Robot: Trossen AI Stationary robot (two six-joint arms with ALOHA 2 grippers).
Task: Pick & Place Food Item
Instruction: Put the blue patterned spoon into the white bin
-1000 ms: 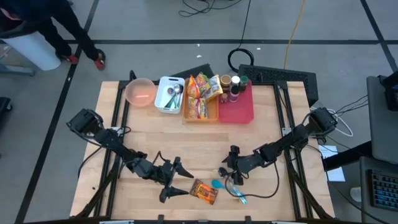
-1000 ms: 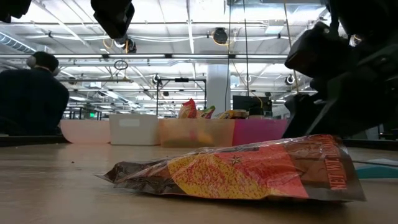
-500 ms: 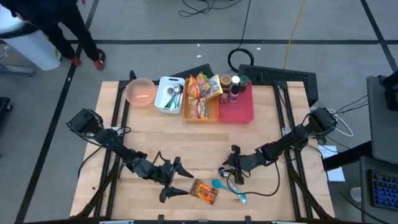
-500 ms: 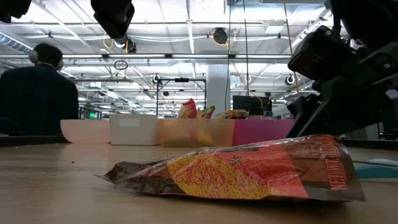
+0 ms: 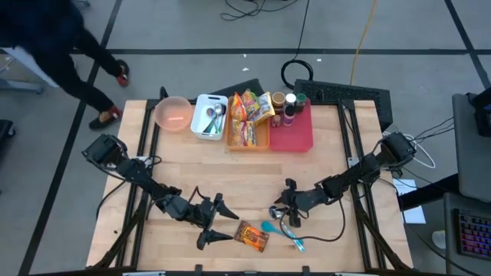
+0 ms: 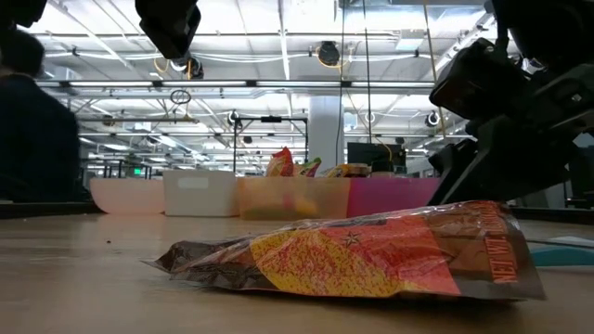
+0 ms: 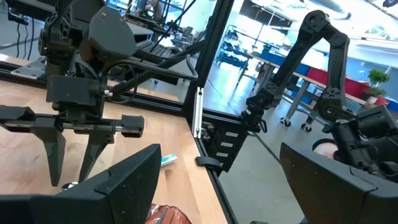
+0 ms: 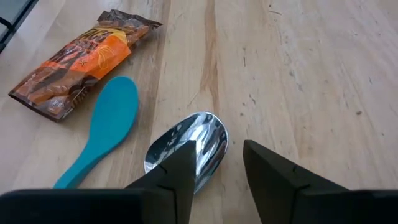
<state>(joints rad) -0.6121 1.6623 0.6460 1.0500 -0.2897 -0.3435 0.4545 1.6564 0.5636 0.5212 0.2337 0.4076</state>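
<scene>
An orange and brown snack packet (image 5: 251,236) lies flat on the table near its front edge; it also shows in the low view (image 6: 353,255) and the right wrist view (image 8: 81,59). My left gripper (image 5: 221,221) is wide open just left of the packet, which peeks in between its fingers (image 7: 165,216). My right gripper (image 5: 282,213) is open, low over a metal spoon (image 8: 189,152), and a teal spoon (image 8: 109,127) lies beside it. The metal spoon's bowl lies in front of the fingers, partly behind one finger (image 8: 177,171). My right gripper stands over the metal spoon's bowl (image 8: 205,140) from above, slanting toward the table's left. One finger overlaps the bowl's edge in the right wrist view. I cannot tell whether it touches the spoon. My left gripper touches nothing.
At the table's far edge stand a pink bowl (image 5: 173,113), a white bin (image 5: 201,126) with cutlery, an orange bin (image 5: 230,142) with snack packets and a pink tray (image 5: 295,134) with bottles. A person (image 5: 54,46) moves beyond the far left corner.
Both grippers and the packet stay nearly where they were. The person beyond the table's far left corner has taken a step.
</scene>
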